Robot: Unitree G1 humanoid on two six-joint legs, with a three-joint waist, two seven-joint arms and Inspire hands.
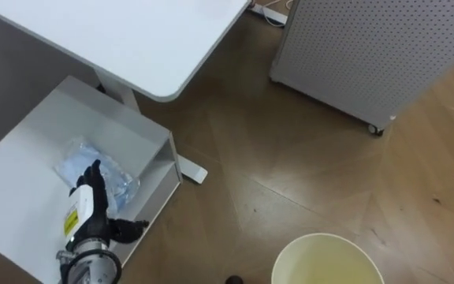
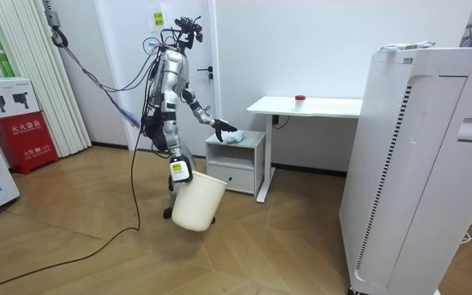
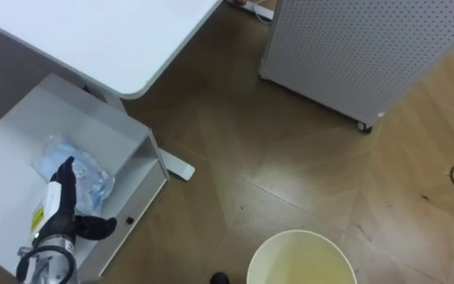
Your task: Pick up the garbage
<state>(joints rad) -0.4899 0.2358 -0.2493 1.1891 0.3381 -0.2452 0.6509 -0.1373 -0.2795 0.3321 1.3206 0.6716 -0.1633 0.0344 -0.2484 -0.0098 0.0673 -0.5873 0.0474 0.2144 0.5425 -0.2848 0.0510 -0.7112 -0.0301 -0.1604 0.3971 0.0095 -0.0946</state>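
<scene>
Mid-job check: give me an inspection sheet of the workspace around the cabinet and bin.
Surface: white cabinet top, beside a white desk.
Job's things: crumpled plastic bag on the cabinet top; cream bin to its right.
Clutter: small red thing on the desk.
Grippers: left robot hand open, reaching over the bag; right robot hand at the bin's rim.
Cables: light cords on the floor by the desk.
Surroundings: perforated panel on casters; wood floor.
</scene>
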